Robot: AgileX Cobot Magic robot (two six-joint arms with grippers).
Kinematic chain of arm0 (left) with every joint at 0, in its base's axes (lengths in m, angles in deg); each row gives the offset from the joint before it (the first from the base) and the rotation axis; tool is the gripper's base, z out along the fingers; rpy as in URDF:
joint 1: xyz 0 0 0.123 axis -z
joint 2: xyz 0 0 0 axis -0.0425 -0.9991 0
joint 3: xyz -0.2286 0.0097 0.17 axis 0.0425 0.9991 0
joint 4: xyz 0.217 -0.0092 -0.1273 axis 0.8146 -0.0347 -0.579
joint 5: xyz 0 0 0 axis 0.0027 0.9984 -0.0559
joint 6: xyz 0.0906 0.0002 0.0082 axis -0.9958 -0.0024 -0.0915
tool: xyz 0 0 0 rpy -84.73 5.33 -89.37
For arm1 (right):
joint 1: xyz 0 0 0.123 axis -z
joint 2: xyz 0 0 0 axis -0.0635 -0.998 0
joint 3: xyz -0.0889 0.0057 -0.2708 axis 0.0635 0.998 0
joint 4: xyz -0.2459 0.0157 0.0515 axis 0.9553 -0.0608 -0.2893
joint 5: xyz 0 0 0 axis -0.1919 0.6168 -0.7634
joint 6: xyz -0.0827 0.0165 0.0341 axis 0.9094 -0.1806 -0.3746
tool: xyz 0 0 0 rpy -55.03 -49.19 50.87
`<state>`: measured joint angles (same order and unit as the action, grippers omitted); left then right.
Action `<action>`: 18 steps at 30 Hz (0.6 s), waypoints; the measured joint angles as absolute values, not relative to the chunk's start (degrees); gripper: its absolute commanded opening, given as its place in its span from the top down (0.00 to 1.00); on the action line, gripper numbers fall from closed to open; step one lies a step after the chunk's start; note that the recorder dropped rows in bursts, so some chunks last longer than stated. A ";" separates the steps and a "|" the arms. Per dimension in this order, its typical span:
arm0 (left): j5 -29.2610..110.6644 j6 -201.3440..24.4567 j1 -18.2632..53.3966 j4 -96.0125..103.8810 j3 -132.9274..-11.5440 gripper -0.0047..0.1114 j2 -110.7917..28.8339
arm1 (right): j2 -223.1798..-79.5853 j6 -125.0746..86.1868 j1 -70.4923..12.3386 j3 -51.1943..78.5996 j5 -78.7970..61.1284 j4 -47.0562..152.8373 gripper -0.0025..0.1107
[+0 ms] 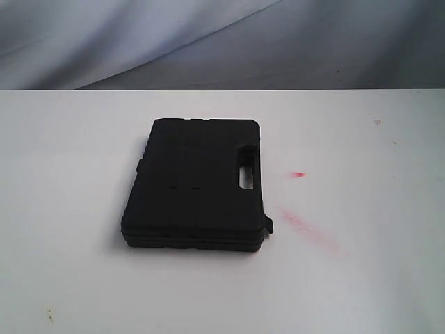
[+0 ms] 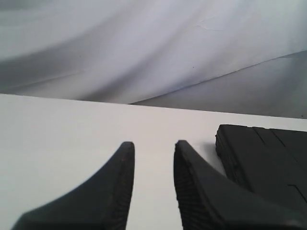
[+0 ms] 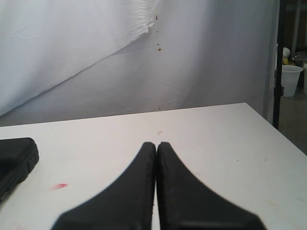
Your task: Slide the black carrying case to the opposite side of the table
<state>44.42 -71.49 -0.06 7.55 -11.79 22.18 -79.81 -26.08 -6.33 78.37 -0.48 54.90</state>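
The black carrying case (image 1: 197,183) lies flat on the white table (image 1: 69,209), a little left of the middle in the exterior view, its handle cut-out on its right side. Neither arm shows in that view. In the left wrist view my left gripper (image 2: 154,144) stands open above bare tabletop, with nothing between its fingers; the case (image 2: 268,158) lies just beside one finger, apart from it. My right gripper (image 3: 156,144) is shut and empty over the table, with a corner of the case (image 3: 14,155) off to one side.
Pink-red smears (image 1: 302,223) mark the table right of the case, and one (image 3: 58,186) shows in the right wrist view. A grey-white cloth backdrop (image 1: 222,42) hangs behind the table's far edge. A white bucket (image 3: 291,79) stands beyond the table's side edge.
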 measured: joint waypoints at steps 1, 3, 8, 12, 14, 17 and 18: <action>45.66 -71.49 -0.06 7.18 -11.79 0.71 23.05 | -79.81 -26.08 -6.33 78.37 -0.48 54.90 0.98; 47.48 -71.49 -0.06 6.57 -11.79 0.71 25.76 | -79.81 -26.08 -6.33 78.37 -0.48 54.90 0.98; 49.30 -71.38 -0.06 5.44 -11.79 0.71 28.02 | -79.81 -26.08 -6.33 78.37 -0.48 54.90 0.98; 50.27 -71.38 -0.06 5.30 -11.79 0.71 28.55 | -79.81 -26.08 -6.33 78.37 -0.48 54.90 0.98; 51.80 -71.38 -0.06 5.70 -11.79 0.71 28.55 | -79.81 -26.08 -6.33 78.37 -0.48 54.90 0.98; 53.32 -71.38 -0.06 5.70 -11.79 0.71 28.55 | -79.81 -26.08 -6.33 78.37 -0.48 54.90 0.98; 53.80 -71.38 -0.06 5.70 -11.79 0.71 28.55 | -79.81 -26.08 -6.33 78.37 -0.48 54.90 0.98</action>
<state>53.80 -71.38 -0.06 5.70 -11.79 28.55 -79.81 -26.08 -6.33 78.37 -0.48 54.90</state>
